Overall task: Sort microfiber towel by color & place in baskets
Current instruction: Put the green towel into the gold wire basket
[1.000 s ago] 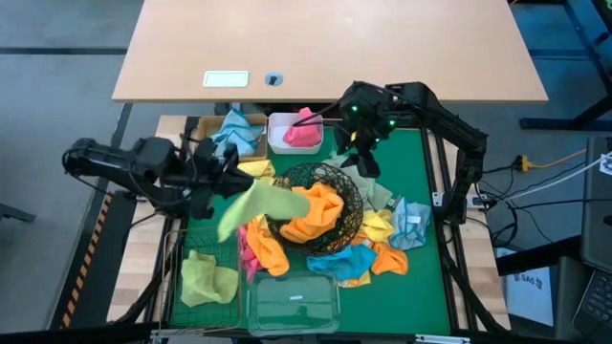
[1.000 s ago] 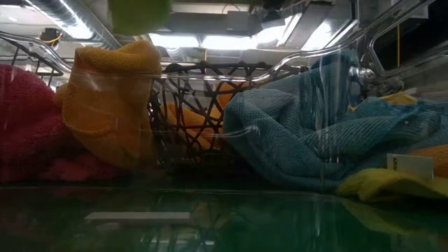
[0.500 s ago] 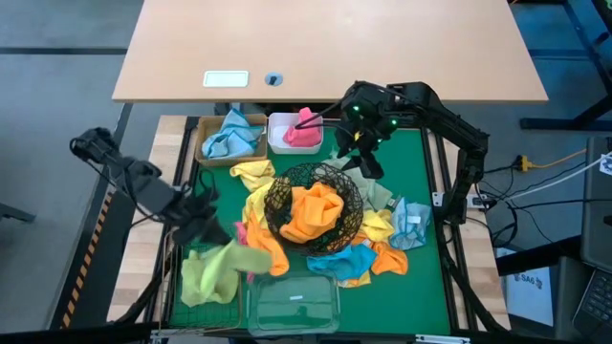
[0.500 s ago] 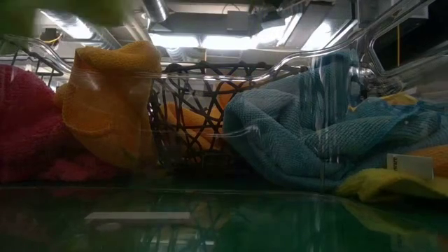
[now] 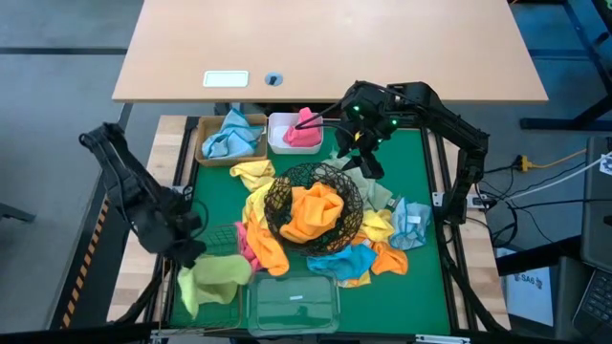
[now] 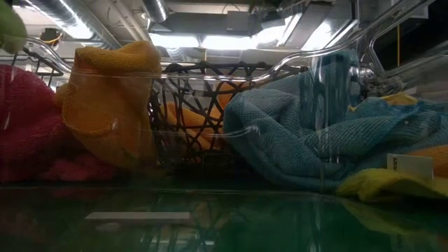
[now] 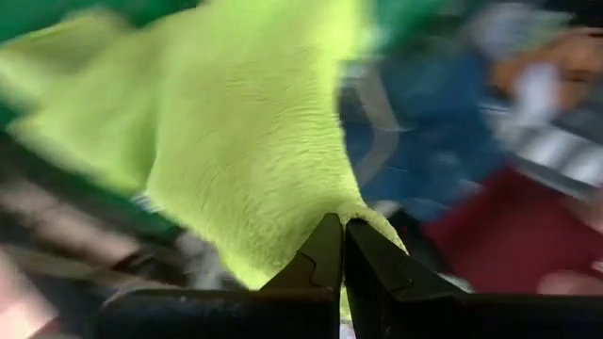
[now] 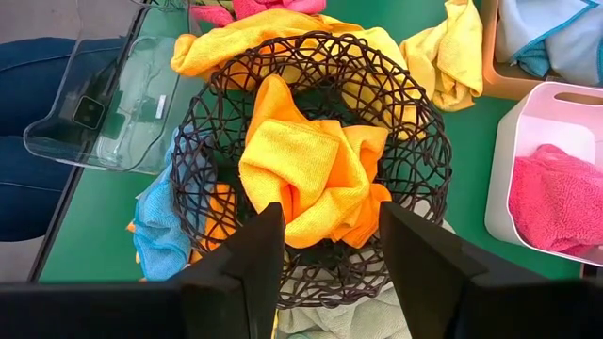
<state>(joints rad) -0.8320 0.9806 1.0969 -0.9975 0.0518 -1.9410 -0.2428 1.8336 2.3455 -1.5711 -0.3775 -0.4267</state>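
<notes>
My left gripper (image 5: 187, 250) is shut on a lime green towel (image 5: 216, 277) over the green wire-mesh basket (image 5: 203, 296) at the near left; a corner of that towel shows in the low view (image 6: 8, 28). My right gripper (image 5: 360, 159) waits open over the far side of the black wire bowl (image 5: 316, 205), which holds orange towels (image 8: 306, 174). The tan tray (image 5: 251, 122) holds a blue towel, and the white tub (image 5: 279, 124) holds a pink one. The clear box (image 5: 292, 304) stands at the near edge. My left gripper pinches a bunched point of the lime green towel (image 7: 332, 200) between its two shut fingers (image 7: 320, 259). The towel spreads out beyond the fingertips over the green basket. Whether it rests on the green cloth in the basket, I cannot tell.
Loose yellow, orange, blue and pink towels (image 5: 368, 253) lie heaped around the bowl on the green mat. A light wooden table (image 5: 325, 43) with a white card stands beyond the far edge. A person's blue-clad leg (image 8: 38, 141) shows past the clear box.
My left gripper has swung from beside the bowl's left toward the table's near left and down, staying shut. The lime green towel went with it, from hanging over the bowl's left rim to over the green basket.
</notes>
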